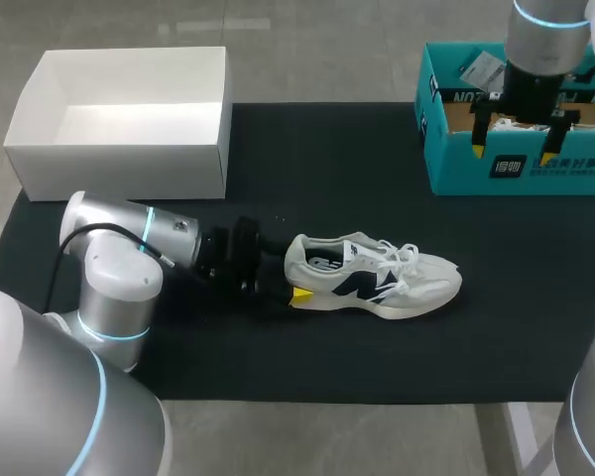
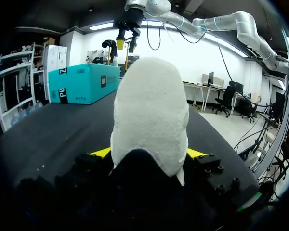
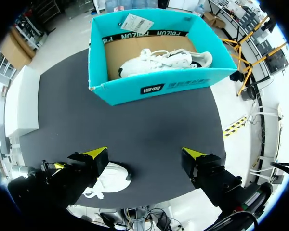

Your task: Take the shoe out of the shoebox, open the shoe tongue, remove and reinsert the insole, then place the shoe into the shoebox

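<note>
An open white box (image 1: pixel 129 159) sits at the far left of the black table (image 1: pixel 327 169). Nearer the front, the left jaws are clenched on the heel of the white shoe (image 1: pixel 377 278), whose toe points right. At far right, the right jaws hang spread and empty above the teal shoebox (image 1: pixel 521 169), which holds a second shoe (image 3: pixel 159 60).

White open box (image 1: pixel 119 164), black table mat (image 1: pixel 377 347)
</note>
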